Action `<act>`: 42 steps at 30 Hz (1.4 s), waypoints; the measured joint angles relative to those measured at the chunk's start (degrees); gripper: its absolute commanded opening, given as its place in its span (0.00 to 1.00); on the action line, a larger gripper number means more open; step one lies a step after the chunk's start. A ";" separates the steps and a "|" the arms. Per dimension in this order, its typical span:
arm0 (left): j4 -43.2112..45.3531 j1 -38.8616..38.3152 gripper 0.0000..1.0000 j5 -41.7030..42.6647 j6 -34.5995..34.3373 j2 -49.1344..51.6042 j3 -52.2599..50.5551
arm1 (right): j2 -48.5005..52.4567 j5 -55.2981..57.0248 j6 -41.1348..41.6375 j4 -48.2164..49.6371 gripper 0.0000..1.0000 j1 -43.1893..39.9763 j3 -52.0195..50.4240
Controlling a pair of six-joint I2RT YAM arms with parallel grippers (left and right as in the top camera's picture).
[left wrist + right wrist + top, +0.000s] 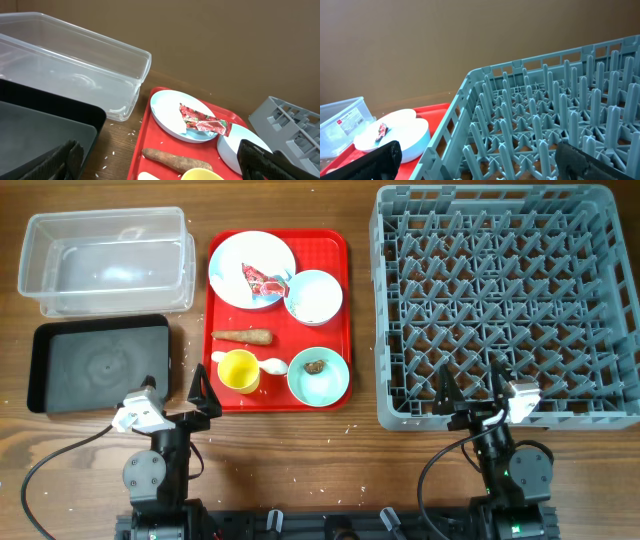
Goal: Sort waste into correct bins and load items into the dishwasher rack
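both arms sit at the near edge of the table, with the sorting job judged not yet begun. the left gripper [177,392] hangs by the gap between the black tray [100,365] and the red tray [330,245], its 2 fingers spread wide and holding nothing. the right gripper [470,385] hovers over the front wall of the rack [500,200], likewise spread and empty. all the dishes and most of the waste sit on the red tray, which lies between the 2 bins on the left and the rack on the right. that layout seems meant to let the left arm feed the bins and the right arm load the rack. the wrapper [262,280] lies on the plate [235,260] at the tray's far left corner, touching the blue bowl [314,297] beside it. that bowl may hold rice, though white on pale makes it hard to tell. the carrot scrap [243,336] lies flat on the tray just in front of the plate. the yellow cup [238,370] stands upright at the near edge, with the spoon [270,364] beside it. the brown lump [314,366] rests inside the green bowl [318,375]. a few rice grains [111,155] dot the table between the black tray and the red tray. the clear tub [110,220] sits behind the black tray, and neither shows any waste yet. the dishes likely need clearing of waste before racking.
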 measured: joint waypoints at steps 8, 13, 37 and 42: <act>-50.05 -0.09 1.00 5.79 -2.99 13.00 32.15 | 5.49 -14.95 -11.41 -35.17 1.00 0.04 23.34; -43.60 -0.09 1.00 8.22 -3.04 13.49 31.80 | 5.64 -16.22 -12.00 -32.02 1.00 0.04 23.34; -33.31 -11.63 0.91 6.73 22.21 113.85 100.04 | 79.17 -18.25 -15.50 -46.21 1.00 0.00 70.07; -31.80 -11.98 0.92 -0.11 13.57 124.28 100.37 | 79.17 -18.23 -15.50 -46.23 1.00 0.00 70.07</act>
